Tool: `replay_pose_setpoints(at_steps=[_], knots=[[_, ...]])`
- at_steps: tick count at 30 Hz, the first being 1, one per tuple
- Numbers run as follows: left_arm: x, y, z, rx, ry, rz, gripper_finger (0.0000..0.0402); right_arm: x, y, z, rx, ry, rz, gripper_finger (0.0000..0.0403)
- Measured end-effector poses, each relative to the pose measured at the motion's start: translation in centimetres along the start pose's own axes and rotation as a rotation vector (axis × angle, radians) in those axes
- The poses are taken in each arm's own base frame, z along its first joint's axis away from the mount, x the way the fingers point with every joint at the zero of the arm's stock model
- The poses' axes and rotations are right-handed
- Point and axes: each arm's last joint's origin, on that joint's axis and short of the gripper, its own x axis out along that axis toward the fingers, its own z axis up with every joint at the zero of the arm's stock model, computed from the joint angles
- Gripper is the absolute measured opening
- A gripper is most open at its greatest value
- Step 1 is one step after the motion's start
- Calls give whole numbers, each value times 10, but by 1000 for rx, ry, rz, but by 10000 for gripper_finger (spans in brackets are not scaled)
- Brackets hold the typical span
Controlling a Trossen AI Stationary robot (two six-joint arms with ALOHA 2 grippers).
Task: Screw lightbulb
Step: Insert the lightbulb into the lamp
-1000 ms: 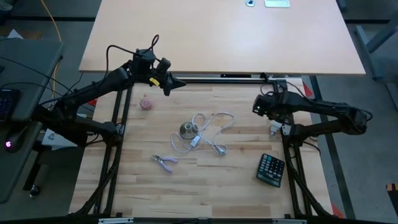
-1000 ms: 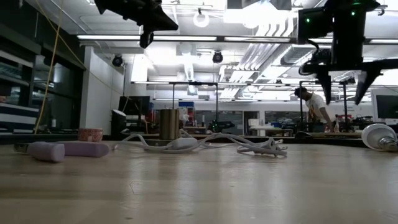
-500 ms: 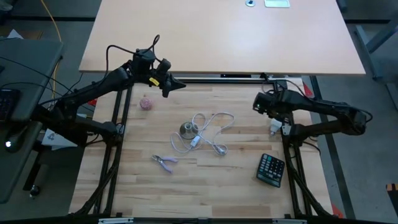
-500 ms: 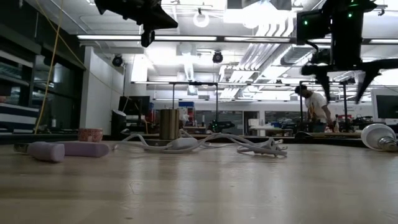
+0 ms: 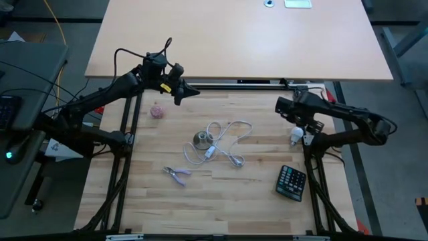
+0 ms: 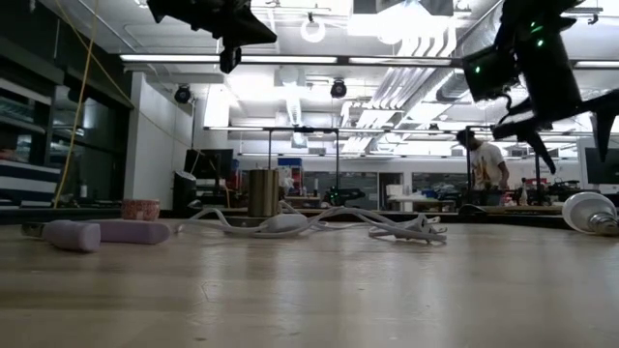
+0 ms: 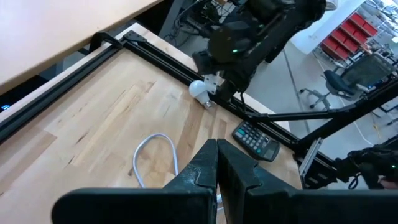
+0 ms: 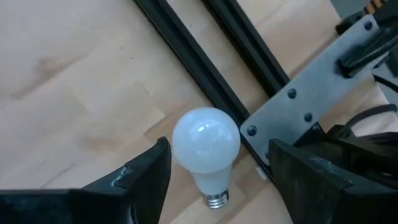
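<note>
Black frame rail (image 8: 205,68) & bracket (image 8: 311,93) crowd the lightbulb (image 8: 206,146); your right hand (image 8: 214,180) hovers above, fingers apart, empty.

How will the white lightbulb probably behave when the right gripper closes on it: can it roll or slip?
The lightbulb lies on its side on the table, so a nudge would likely roll it. Its smooth, rounded globe looks slippery between the open right gripper fingers. It is probably light and fragile.

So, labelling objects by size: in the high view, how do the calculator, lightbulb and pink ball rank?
1. calculator, clearly largest.
2. lightbulb and pink ball look about alike; I can't rank them.
</note>
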Motion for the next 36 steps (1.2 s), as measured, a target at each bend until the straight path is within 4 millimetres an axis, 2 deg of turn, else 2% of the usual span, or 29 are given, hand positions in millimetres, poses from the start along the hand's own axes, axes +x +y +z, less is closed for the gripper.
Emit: replay_pose_setpoints(at_steps=[6,9,15,23,29,32,36], knots=[[0,0,0,-11,5,-16,1,22,11,-2,-13,61,-101,259],[0,-1,0,-13,12,-40,1,33,14,-3,-84,113,-116,259],[0,-1,0,-24,14,-45,0,39,19,0,-111,132,-142,259],[0,-1,0,-48,15,-45,0,40,23,-3,-218,221,-117,259],[0,-1,0,-49,15,-45,0,34,36,-8,-284,250,64,259],[0,-1,0,-67,16,-45,0,30,30,-9,-235,229,-21,259],[0,-1,0,-66,15,-45,0,23,26,-8,-217,203,-31,259]])
